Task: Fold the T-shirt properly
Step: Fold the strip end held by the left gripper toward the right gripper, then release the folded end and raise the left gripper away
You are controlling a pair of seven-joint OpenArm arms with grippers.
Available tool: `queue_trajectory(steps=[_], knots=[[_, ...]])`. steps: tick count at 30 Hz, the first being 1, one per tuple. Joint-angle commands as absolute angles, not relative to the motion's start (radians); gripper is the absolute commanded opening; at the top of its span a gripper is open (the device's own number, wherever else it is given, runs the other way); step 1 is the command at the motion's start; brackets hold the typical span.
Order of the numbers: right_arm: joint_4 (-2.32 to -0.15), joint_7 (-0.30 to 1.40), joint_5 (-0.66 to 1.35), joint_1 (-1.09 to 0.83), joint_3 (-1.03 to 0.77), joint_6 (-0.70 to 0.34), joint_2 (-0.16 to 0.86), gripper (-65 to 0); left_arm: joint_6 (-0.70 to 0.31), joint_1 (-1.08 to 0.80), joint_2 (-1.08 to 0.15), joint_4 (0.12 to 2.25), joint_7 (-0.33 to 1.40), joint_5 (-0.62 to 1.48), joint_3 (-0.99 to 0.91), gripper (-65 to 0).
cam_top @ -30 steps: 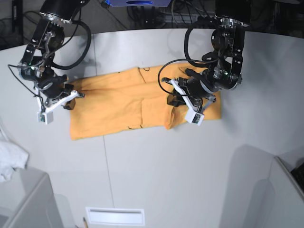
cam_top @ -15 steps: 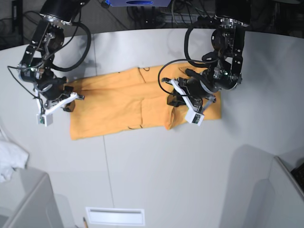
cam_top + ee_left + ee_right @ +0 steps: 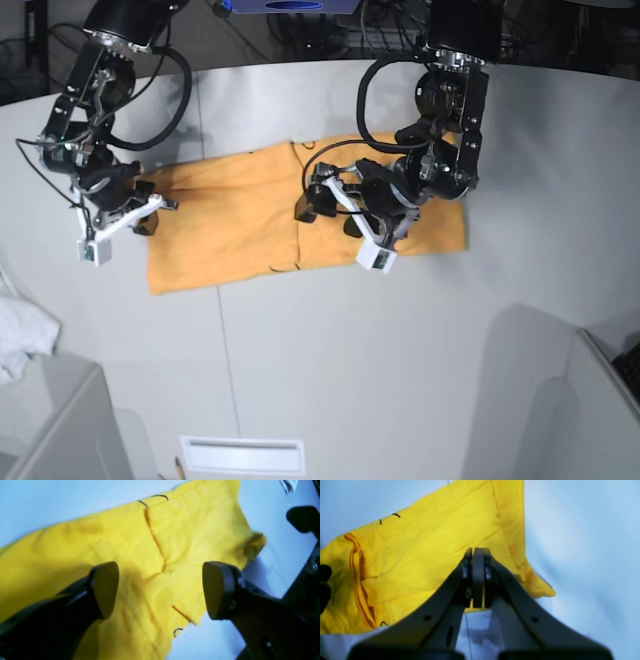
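The orange-yellow T-shirt (image 3: 230, 220) lies flat across the middle of the table, folded into a long band with a seam running down its centre. My left gripper (image 3: 325, 212) hovers over that centre, open, with nothing between its fingers. In the left wrist view the open left gripper (image 3: 160, 590) frames the T-shirt (image 3: 190, 530) and its fold line. My right gripper (image 3: 150, 212) sits at the shirt's left end. In the right wrist view the right gripper (image 3: 477, 577) is shut, pad on pad with no cloth seen between them, above the T-shirt (image 3: 432, 542).
A small white cloth (image 3: 20, 340) lies at the left edge beside a grey box (image 3: 50, 430). A white slotted plate (image 3: 242, 455) sits near the front edge. A grey partition (image 3: 600, 400) stands at the front right. Cables hang behind the table.
My left gripper has opened and moved left, from the shirt's right part to its centre. The raised fold under it now lies flat. The right arm has hardly moved.
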State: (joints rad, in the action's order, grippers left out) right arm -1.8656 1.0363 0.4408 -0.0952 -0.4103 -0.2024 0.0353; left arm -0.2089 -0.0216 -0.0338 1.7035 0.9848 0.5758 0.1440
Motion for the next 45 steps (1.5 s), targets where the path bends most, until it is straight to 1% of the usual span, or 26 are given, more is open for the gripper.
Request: queue_trajectory(steps=[1,4,5,6,7,8,9,10,11,12,14,15,16,17,18,20,22,25,28,30,33,37,39,41,45], knots=[[-1.886,1.017,0.452,-0.082,-0.414,-0.206,0.044,-65.0,-0.217,-0.013,-0.025,1.728,0.967,0.595,0.162,-13.0],[-1.886,1.017,0.452,-0.081,-0.415,-0.206,0.044,-65.0,-0.216,-0.047,-0.028,1.807,0.966,0.596,0.162,-13.5],[-1.886,1.017,0.452,-0.077,-0.415,-0.206,0.045,-65.0,-0.216,-0.073,-0.031,1.842,0.966,0.596,0.134,-14.3],[-1.886,1.018,0.452,-0.065,-0.415,-0.206,0.045,-65.0,-0.216,-0.101,-0.042,1.879,0.966,0.596,0.088,-17.6],[-1.885,1.026,0.452,-0.054,-0.415,-0.206,0.045,-65.0,-0.216,-0.125,-0.047,1.903,0.966,0.596,0.045,-22.4],[-1.882,1.044,0.452,-0.038,-0.415,-0.206,0.045,-65.0,-0.216,-0.15,-0.048,1.929,0.966,0.596,-0.004,-30.3],[-1.88,1.063,0.452,-0.022,-0.415,-0.206,0.045,-65.0,-0.216,-0.17,-0.05,1.943,0.966,0.596,-0.047,-38.7],[-1.876,1.086,0.46,-0.004,-0.415,-0.206,0.044,-61.5,-0.217,-0.186,-0.051,1.946,0.969,0.596,-0.099,-49.7],[-1.862,1.104,0.479,0.021,-0.415,-0.206,0.044,-50.7,-0.217,-0.199,-0.051,1.942,0.969,0.596,-0.154,-61.9],[-1.844,1.115,0.501,0.041,-0.415,-0.206,0.051,-40.2,-0.217,-0.209,-0.051,1.94,0.969,0.596,-0.206,-65.0],[-1.799,1.115,0.545,0.067,-0.415,-0.206,0.058,-21.9,-0.219,-0.245,-0.051,1.942,0.964,0.596,-0.3,-65.0],[-1.77,1.115,0.565,0.074,-0.415,-0.206,0.071,-15.2,-0.22,-0.262,-0.051,1.943,0.964,0.596,-0.349,-65.0],[-1.738,1.113,0.593,0.084,-0.415,-0.206,0.081,-11.3,-0.222,-0.285,-0.051,1.943,0.964,0.596,-0.401,-65.0],[-1.701,1.113,0.616,0.091,-0.415,-0.206,0.09,-10.1,-0.222,-0.3,-0.051,1.942,0.963,0.596,-0.443,-65.0],[-1.653,1.107,0.639,0.101,-0.415,-0.206,0.097,-10.5,-0.222,-0.315,-0.051,1.942,0.963,0.596,-0.492,-65.0],[-1.563,1.069,0.657,0.122,-0.437,-0.206,0.128,-13.4,-0.239,-0.343,-0.051,1.942,0.963,0.595,-0.578,-65.0],[-1.461,1.049,0.657,0.148,-0.461,-0.205,0.157,-15.3,-0.303,-0.363,-0.051,1.94,0.963,0.588,-0.665,-65.0],[-1.325,1.044,0.659,0.186,-0.47,-0.205,0.205,-15.6,-0.407,-0.378,-0.053,1.933,0.963,0.588,-0.771,-65.0],[-1.239,1.047,0.659,0.199,-0.467,-0.208,0.217,-15.6,-0.453,-0.384,-0.076,1.903,0.963,0.587,-0.82,-65.0],[-1.233,1.052,0.659,0.197,-0.463,-0.223,0.216,-15.9,-0.458,-0.38,-0.088,1.88,0.963,0.587,-0.823,-65.0],[-1.225,1.081,0.659,0.185,-0.447,-0.289,0.209,-16.1,-0.46,-0.371,-0.09,1.857,0.963,0.587,-0.816,-65.0],[-1.225,1.148,0.659,0.176,-0.352,-0.32,0.208,-16.1,-0.46,-0.351,-0.09,1.828,0.961,0.587,-0.792,-65.0],[-1.224,1.148,0.659,0.17,-0.326,-0.32,0.206,-16.1,-0.46,-0.34,-0.09,1.802,0.926,0.587,-0.745,-65.0],[-1.224,1.141,0.659,0.168,-0.323,-0.32,0.206,-16.2,-0.455,-0.341,-0.091,1.771,0.845,0.581,-0.674,-65.0],[-1.185,1.109,0.659,0.168,-0.323,-0.32,0.211,-16.8,-0.455,-0.331,-0.105,1.707,0.743,0.478,-0.515,-65.0]])
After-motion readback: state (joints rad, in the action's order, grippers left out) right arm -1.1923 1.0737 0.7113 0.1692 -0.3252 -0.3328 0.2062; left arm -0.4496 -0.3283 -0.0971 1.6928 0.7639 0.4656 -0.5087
